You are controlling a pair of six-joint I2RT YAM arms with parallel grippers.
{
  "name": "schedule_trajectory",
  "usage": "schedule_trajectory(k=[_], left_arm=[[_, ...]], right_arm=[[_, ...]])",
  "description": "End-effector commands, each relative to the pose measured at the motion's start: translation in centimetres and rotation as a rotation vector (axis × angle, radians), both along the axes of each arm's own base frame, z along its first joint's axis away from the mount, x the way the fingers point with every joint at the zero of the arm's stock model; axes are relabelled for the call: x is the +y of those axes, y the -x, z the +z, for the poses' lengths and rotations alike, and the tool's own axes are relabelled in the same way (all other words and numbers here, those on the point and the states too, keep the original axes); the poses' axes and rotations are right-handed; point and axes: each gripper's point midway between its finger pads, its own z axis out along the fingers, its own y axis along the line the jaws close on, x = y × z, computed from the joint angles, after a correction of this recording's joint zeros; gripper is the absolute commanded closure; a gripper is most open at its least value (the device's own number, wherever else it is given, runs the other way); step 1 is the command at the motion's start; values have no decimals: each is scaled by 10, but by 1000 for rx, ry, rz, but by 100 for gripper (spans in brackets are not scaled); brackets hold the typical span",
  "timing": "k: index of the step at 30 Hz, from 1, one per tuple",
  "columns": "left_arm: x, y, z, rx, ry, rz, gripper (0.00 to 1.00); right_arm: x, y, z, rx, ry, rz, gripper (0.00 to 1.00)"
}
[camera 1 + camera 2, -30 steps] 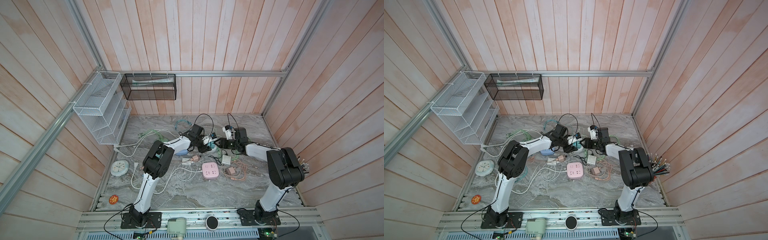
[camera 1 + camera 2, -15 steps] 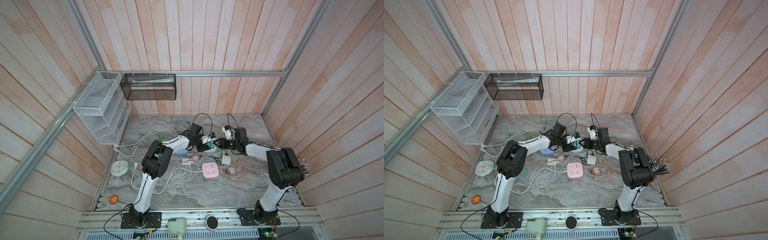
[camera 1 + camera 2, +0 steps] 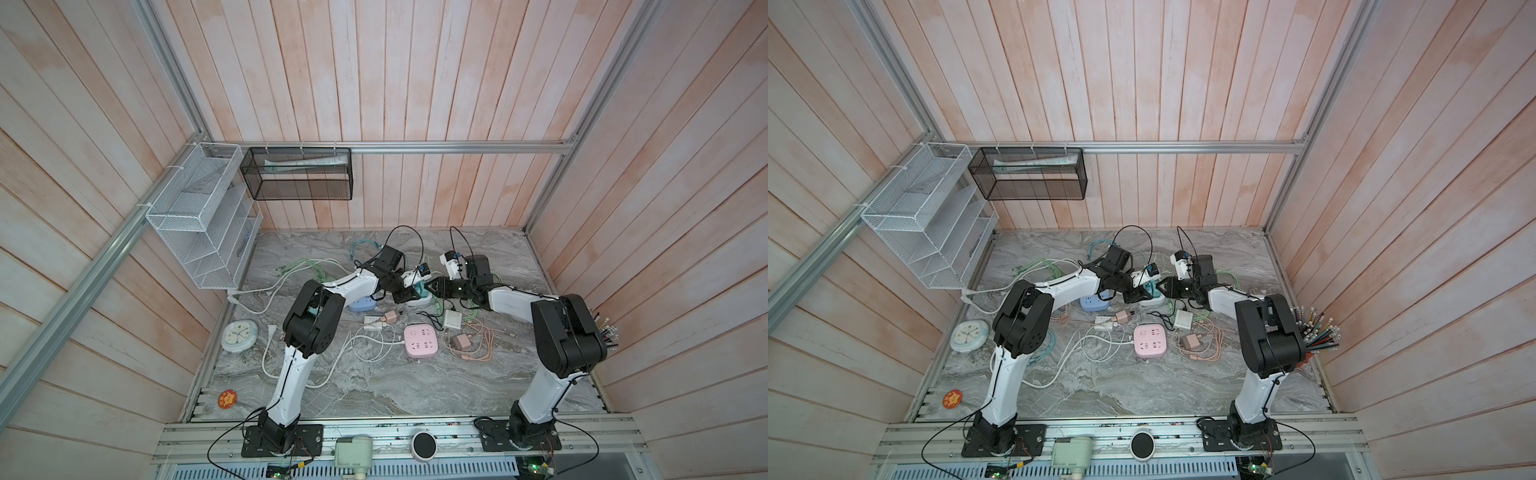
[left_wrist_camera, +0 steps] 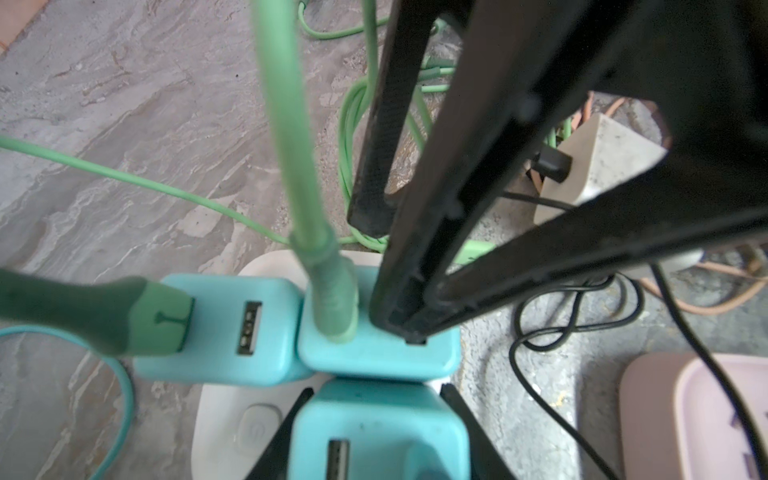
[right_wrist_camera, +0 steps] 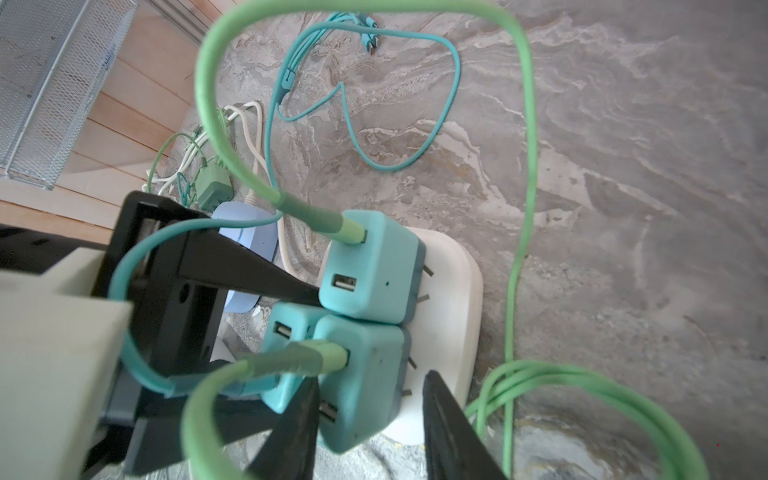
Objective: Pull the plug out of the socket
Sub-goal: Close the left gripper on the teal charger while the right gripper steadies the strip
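A white socket lies on the marble with three teal plugs in it, their prongs hidden. My left gripper is shut on the teal plug that carries a teal cable, one finger pressed on each side. My right gripper is open and straddles a neighbouring plug with a green cable. One of its fingers touches that plug; the other stands clear of it. In both top views the grippers meet over the socket mid-table.
A pink socket cube, a blue one, a white adapter and a beige charger lie close by among green, white, black and orange cables. A clock sits at the left edge. Wire racks hang on the walls.
The left gripper's jaws have closed onto their teal plug. The right gripper's jaws have narrowed round the neighbouring plug. Both arms have hardly shifted.
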Motion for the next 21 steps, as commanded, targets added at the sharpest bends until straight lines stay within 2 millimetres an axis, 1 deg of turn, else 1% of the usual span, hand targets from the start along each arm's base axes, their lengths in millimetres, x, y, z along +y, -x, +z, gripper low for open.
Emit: schedule_trajectory(k=[1,3,5,7,8,10,12,14,18,21], left_arm=[[-14,-9,40,-13,113,-4,85],[-14,-12,48,-6,147,12,86],[-16,-16,56,9,190,33,94],[-18,-19,64,24,231,42,96],[-20,-20,67,27,243,46,99],[-21,-23,71,25,257,61,100],[-19,-29,70,-4,241,87,100],[-17,-31,65,-59,196,103,100],[-19,-23,59,-193,114,91,100],[-18,-24,63,-268,112,118,100]], right_arm=[[-3,12,-34,74,92,4,64],[-2,16,-37,77,102,9,66],[-2,19,-41,82,111,12,67],[-1,22,-45,90,118,14,67],[-1,24,-48,95,124,15,68],[-1,27,-52,103,134,17,70],[0,30,-55,112,141,19,70],[-1,32,-59,120,149,19,70],[-3,33,-62,128,163,15,70],[-3,32,-63,130,169,11,71]])
